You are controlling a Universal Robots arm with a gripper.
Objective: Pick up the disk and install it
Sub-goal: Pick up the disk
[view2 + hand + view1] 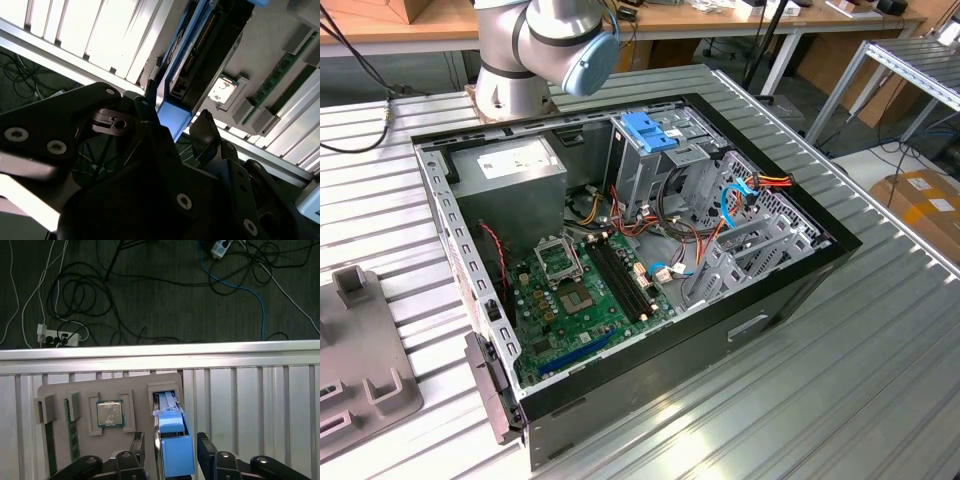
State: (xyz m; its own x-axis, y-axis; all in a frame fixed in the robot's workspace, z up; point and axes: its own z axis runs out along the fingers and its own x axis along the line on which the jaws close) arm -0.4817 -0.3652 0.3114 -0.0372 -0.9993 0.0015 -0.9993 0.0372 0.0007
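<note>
Over the tray [56, 390], eight o'clock from the case [770, 310] in the exterior view, the gripper [171, 441] straddles the upright disk [176, 456], jaws open.

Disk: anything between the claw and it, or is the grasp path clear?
Nothing visible stands in the way. In the first wrist view the open claw straddles the disk, with a bare gap on each side. The disk stands on edge in a slot of the grey tray.
</note>
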